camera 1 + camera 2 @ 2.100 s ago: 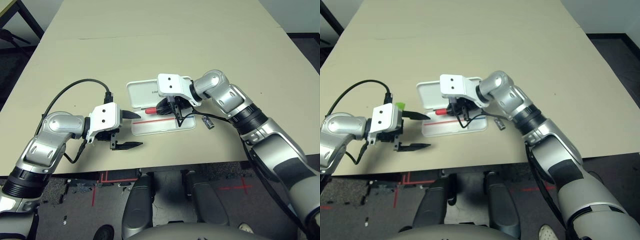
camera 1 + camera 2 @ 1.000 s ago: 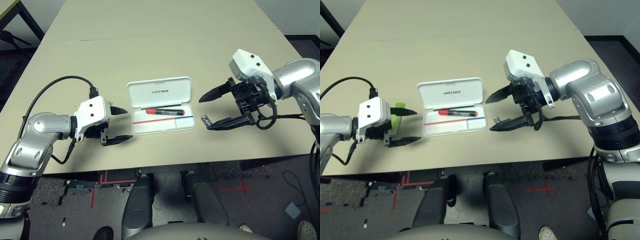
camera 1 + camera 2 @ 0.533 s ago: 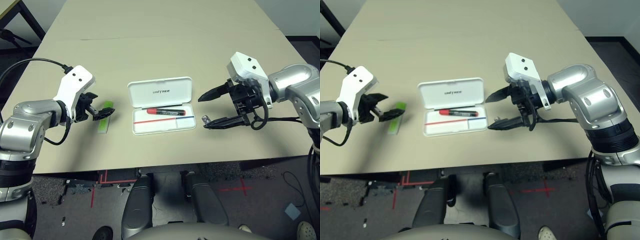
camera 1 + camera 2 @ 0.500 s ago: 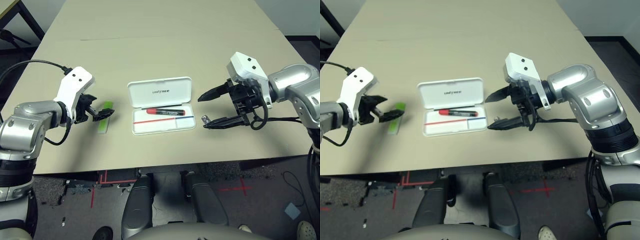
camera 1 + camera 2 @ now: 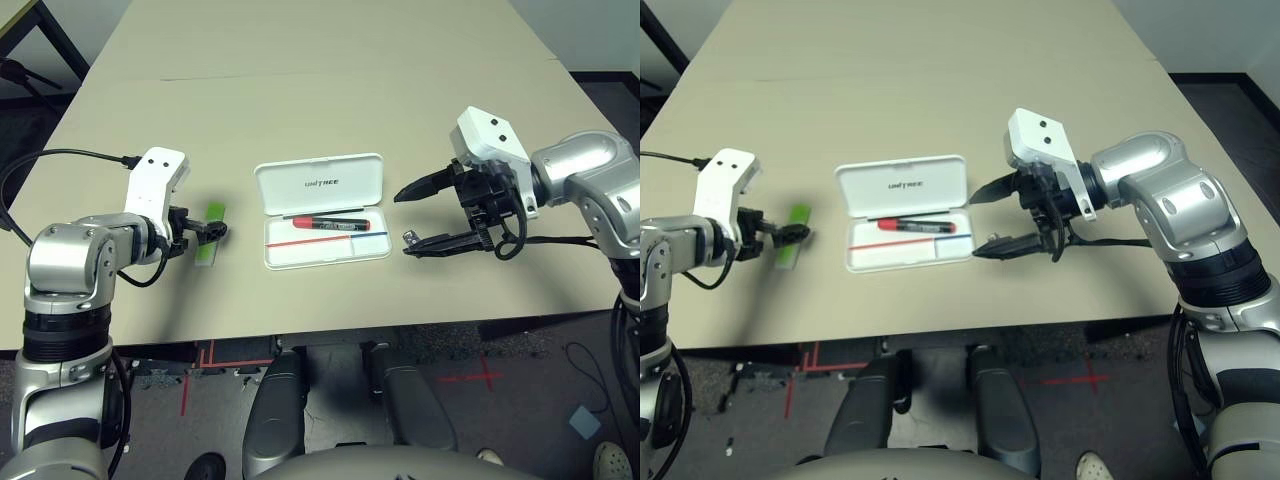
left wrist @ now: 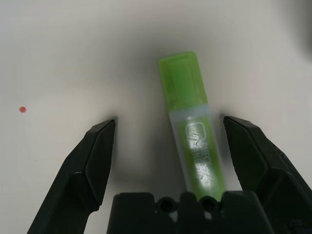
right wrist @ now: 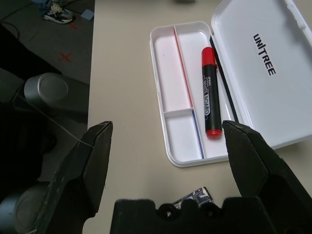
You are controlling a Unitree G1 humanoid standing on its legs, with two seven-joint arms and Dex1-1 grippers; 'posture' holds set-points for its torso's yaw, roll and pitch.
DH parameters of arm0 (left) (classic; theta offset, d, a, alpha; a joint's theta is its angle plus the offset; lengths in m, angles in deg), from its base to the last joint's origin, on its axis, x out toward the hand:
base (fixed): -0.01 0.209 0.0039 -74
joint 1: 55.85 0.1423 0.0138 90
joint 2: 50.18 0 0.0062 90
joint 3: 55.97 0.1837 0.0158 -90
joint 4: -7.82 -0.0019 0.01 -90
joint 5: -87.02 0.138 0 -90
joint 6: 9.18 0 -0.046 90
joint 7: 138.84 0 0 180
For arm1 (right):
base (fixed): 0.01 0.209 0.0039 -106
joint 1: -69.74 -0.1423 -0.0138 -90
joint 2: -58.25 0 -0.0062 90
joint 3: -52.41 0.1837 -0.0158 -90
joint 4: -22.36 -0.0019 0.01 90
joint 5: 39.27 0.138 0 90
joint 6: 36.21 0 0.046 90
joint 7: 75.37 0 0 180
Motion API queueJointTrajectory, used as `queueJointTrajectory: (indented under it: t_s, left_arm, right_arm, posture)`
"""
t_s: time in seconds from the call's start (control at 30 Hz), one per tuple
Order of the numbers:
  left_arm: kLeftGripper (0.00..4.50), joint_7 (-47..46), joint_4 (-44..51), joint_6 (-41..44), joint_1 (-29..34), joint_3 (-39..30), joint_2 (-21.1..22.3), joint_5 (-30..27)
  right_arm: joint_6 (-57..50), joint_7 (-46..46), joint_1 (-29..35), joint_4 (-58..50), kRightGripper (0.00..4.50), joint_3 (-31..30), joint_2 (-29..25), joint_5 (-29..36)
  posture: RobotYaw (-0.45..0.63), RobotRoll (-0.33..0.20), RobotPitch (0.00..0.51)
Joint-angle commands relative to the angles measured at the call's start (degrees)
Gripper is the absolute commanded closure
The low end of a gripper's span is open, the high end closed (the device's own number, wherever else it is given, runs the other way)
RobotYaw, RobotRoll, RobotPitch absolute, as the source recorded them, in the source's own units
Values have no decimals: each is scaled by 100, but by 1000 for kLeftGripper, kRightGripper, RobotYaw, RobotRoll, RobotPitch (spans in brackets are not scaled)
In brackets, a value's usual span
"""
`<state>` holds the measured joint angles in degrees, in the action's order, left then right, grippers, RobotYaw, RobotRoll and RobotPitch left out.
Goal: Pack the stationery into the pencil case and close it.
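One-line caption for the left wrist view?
Open left gripper straddles the green highlighter lying on the table.

— Where does the pencil case [image 5: 322,210] lie?
— Mid-surface [image 5: 330,90], its lid behind the tray, the marker [image 5: 330,224] in the tray.
— And the stick [image 5: 211,236]?
— Left of the case, on the surface, under the left end effector [image 6: 168,126].
— The metallic piece [image 7: 194,199]?
— Right of the case, just beside it, below the right end effector [image 5: 402,216].
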<state>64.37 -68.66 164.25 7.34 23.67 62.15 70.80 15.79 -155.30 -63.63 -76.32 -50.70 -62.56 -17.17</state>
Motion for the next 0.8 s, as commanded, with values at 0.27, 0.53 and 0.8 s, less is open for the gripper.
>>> queueJointTrajectory:
  t_s: [0.27,0.53,0.8]
  left_arm:
    - [184,-314,-153,-44,295,34,-328,30]
    - [2801,-162,-80,-56,262,166,-166,-82]
    - [3425,783,310,-425,174,706,826,-522]
  right_arm:
    - [-61,89,126,-160,10,-3,-92,25]
    - [-46,141,96,-120,0,-26,-65,-9]
    - [-2,142,102,-71,0,-79,-76,-63]
  posture:
    - [9,0,222]
    - [9,0,218]
    - [9,0,218]
